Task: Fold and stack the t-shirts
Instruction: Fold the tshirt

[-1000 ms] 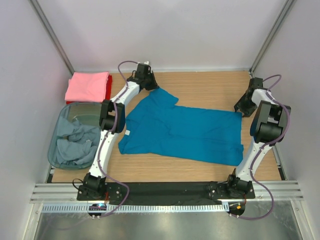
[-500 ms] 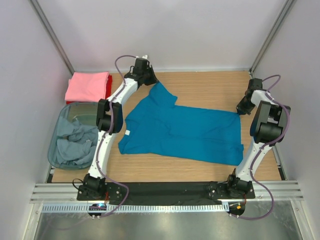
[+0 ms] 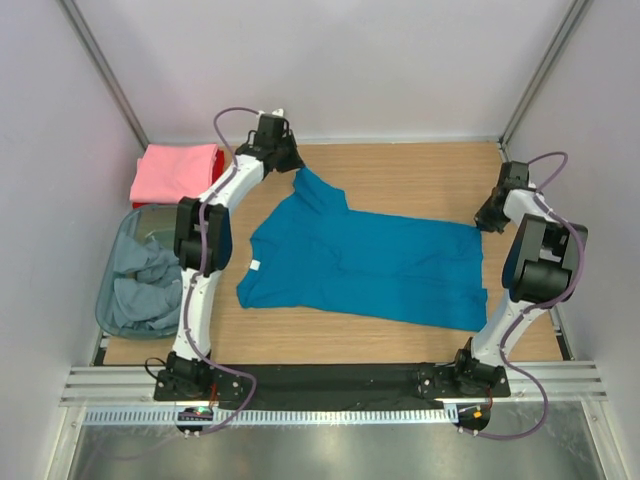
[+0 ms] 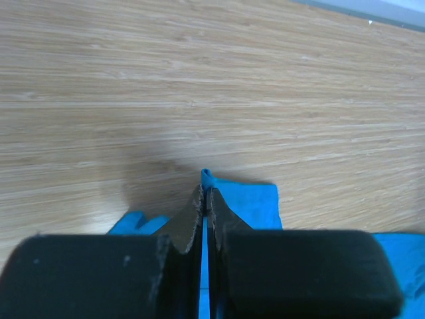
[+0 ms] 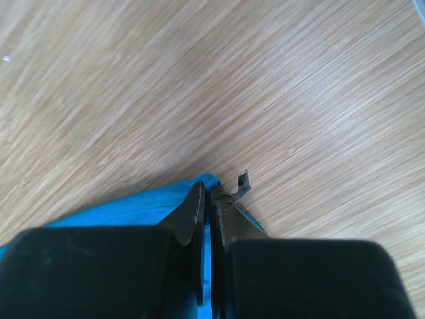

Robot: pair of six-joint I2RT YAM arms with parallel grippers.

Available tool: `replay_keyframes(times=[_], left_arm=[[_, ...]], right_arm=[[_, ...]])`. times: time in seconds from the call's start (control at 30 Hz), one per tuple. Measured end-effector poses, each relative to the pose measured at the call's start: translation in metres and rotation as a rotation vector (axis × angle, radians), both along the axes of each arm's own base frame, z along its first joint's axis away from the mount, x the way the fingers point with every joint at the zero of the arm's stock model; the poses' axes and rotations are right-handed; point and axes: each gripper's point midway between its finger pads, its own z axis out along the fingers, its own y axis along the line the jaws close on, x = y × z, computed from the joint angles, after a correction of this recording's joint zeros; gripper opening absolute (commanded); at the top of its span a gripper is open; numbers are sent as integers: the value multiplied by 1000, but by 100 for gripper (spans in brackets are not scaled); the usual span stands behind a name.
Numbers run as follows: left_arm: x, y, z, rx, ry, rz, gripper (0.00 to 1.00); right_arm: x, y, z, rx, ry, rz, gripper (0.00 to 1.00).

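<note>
First, at nine o'clock the bin [image 3: 103, 300] holds crumpled grey-blue shirts [image 3: 150, 285], and at ten the pink shirt [image 3: 177, 172] lies folded on the red shirt [image 3: 219, 168]. At eleven the left gripper [image 4: 204, 193] pinches a sleeve of the teal shirt [image 3: 370, 265], which is spread mid-table. At three the right gripper [image 5: 207, 196] is clamped on its hem corner.

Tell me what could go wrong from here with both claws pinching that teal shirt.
The left claw pinches only a thin edge of the teal t-shirt at its very tip, so the cloth may slip out on a lift. The right claw grips just the far right corner, likewise a small bite. The shirt lies creased, so a fold made now might come out crooked.
</note>
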Motion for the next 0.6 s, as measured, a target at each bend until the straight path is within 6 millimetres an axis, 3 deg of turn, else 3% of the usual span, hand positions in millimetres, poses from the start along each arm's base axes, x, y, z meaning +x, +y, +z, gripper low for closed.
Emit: replay_keyframes(times=[0.27, 0.6], left_arm=[[-9, 18, 23, 11, -23, 23, 0], [-53, 43, 29, 58, 5, 37, 0]], right_arm=[[-3, 1, 24, -29, -97, 8, 5], [-25, 4, 30, -66, -122, 15, 5]])
